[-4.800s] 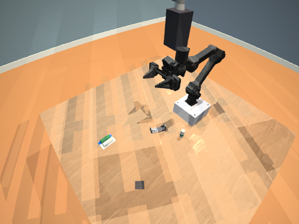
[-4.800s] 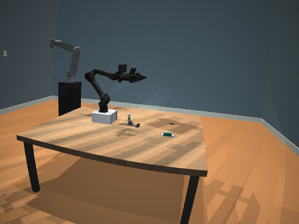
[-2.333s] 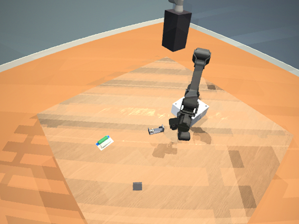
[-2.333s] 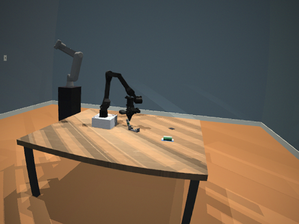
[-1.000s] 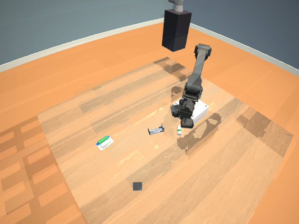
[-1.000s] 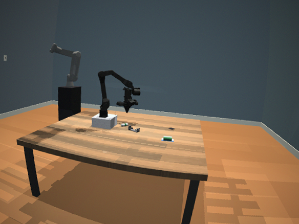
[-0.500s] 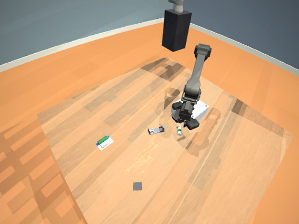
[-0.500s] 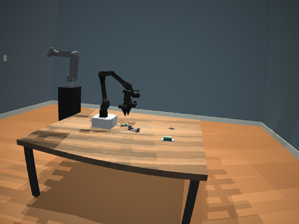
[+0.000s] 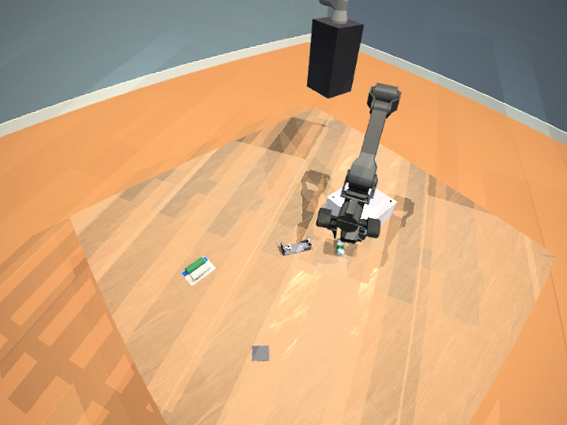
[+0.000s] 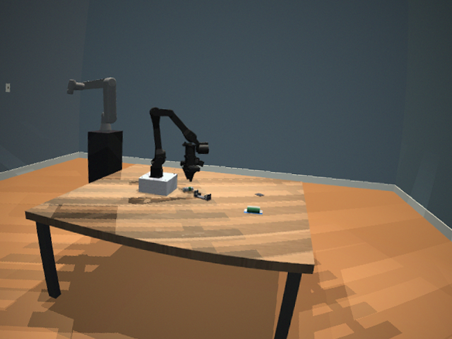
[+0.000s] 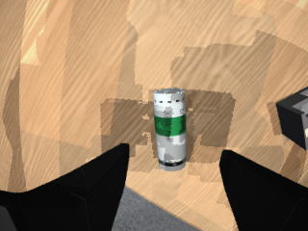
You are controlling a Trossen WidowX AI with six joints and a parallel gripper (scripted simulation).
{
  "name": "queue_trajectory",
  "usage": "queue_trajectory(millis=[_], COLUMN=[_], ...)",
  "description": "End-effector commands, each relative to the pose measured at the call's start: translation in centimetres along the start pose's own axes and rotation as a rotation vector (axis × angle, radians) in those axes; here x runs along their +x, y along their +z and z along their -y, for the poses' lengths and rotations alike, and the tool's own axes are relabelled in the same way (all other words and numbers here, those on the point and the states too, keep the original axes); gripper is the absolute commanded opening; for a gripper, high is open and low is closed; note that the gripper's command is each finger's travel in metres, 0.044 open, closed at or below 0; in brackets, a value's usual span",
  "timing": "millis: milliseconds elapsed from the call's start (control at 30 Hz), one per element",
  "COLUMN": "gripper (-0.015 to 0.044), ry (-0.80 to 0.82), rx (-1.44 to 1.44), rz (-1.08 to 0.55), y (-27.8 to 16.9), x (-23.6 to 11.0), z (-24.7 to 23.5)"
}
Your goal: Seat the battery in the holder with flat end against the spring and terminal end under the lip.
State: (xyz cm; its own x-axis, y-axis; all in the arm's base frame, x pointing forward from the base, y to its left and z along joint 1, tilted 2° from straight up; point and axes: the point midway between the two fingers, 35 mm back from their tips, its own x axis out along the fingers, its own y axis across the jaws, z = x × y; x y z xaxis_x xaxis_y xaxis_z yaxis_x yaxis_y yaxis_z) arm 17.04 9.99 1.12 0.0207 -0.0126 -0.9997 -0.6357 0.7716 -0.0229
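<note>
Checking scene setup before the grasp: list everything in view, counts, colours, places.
Wooden table: 1, tan planks on black legs, centre of room.
Small cylindrical battery with green band: 1, silver and green, lying on the table below the claw.
Grey battery holder: 1, beside the battery, apart from it.
Green block on white-blue card: 1, farther out on the table.
Dark grey square: 1, flat on the table.
Black pedestal with grey arm: 1, behind the table.
White base block: 1, under the arm.
Claw: 1, black, open, above the battery, holding nothing.
</note>
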Motion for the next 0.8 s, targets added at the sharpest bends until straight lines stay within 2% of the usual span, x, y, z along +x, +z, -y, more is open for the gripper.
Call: queue_trajectory(millis=[0,233,767], gripper=[0.0240,0.0240,0.0240], ry=[-0.002,-0.002,-0.002], rx=[-0.150,-0.150,-0.150], rz=[-0.014,-0.014,-0.014], y=[-0.6,-0.6,-0.5], x=[0.9,1.0,3.5], z=[0.1,0.1,0.2])
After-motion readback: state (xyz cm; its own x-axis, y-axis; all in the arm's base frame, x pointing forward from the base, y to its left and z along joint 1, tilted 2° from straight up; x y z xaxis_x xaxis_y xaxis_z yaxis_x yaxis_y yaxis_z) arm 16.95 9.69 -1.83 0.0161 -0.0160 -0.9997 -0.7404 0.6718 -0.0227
